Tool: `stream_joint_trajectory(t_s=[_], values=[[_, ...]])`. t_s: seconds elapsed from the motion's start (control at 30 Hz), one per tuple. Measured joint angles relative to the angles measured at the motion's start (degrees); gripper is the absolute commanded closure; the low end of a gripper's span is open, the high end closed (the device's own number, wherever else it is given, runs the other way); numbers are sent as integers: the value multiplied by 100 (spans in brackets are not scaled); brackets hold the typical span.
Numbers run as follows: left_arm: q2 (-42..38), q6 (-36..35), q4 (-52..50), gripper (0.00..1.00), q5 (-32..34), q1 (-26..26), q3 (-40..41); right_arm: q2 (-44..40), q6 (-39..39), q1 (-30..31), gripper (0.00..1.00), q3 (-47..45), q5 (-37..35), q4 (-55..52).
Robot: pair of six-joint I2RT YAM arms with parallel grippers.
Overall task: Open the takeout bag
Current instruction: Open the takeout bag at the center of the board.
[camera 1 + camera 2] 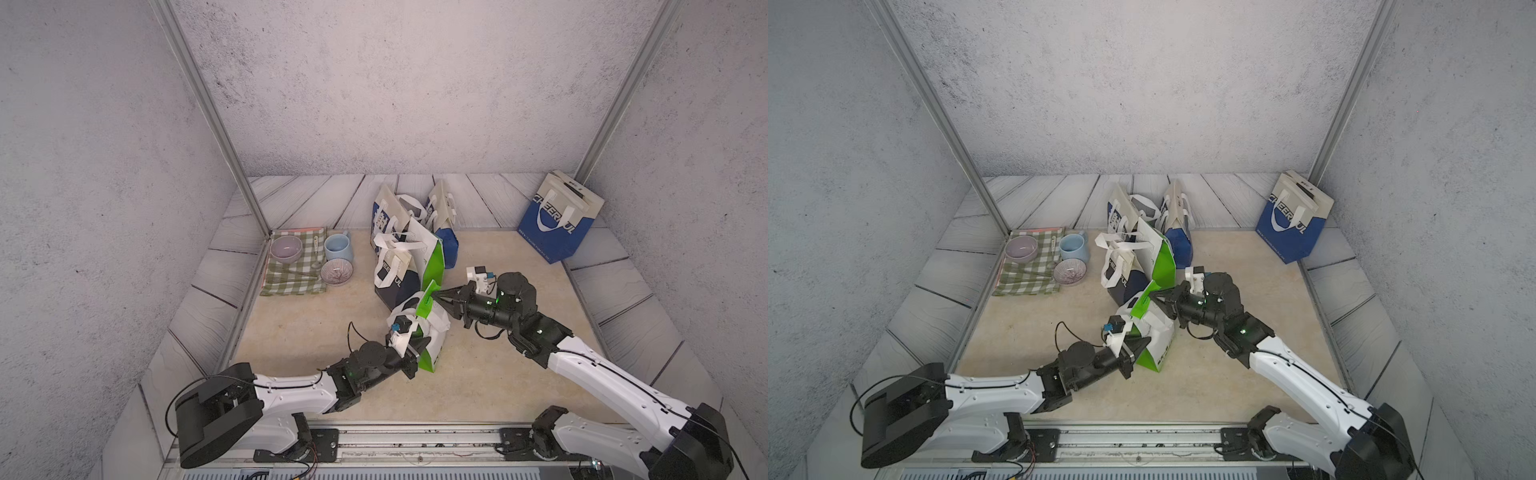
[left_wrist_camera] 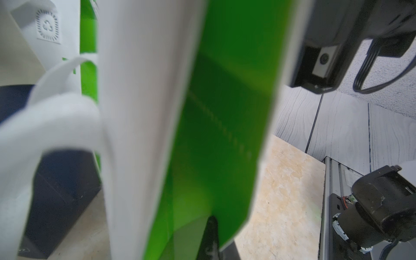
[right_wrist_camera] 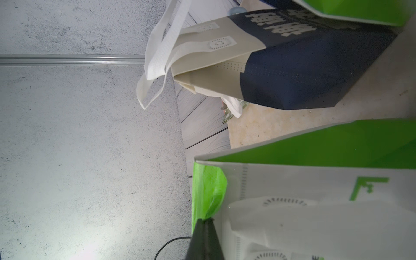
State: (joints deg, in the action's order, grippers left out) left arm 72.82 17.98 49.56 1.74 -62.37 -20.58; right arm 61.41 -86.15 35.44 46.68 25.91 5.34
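Observation:
The takeout bag (image 1: 438,332) (image 1: 1156,332) is white with green side panels and stands slightly tilted at mid-table. My left gripper (image 1: 422,345) (image 1: 1142,344) is shut on its near green side. In the left wrist view the green panel (image 2: 225,112) fills the middle and covers all but one dark fingertip (image 2: 211,234). My right gripper (image 1: 435,294) (image 1: 1152,293) is shut on the green top corner of the bag. The right wrist view shows its jaws (image 3: 206,221) pinching that folded green edge (image 3: 208,191). The bag's white handle (image 3: 292,220) lies just beside them.
Several other bags crowd just behind: a second green-and-white one (image 1: 432,257), navy-and-beige ones (image 1: 392,274) (image 1: 442,216), and a blue bag (image 1: 555,222) at the back right. At the back left, a checked cloth (image 1: 293,270) carries one bowl, with another bowl and a blue mug (image 1: 337,247) beside it.

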Motion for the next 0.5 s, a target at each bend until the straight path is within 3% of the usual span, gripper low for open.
stream_joint_trajectory(t_s=[0.5], values=[[-15, -2, -114, 100, -116, -11, 2, -46, 229, -4, 100, 376, -61, 468]])
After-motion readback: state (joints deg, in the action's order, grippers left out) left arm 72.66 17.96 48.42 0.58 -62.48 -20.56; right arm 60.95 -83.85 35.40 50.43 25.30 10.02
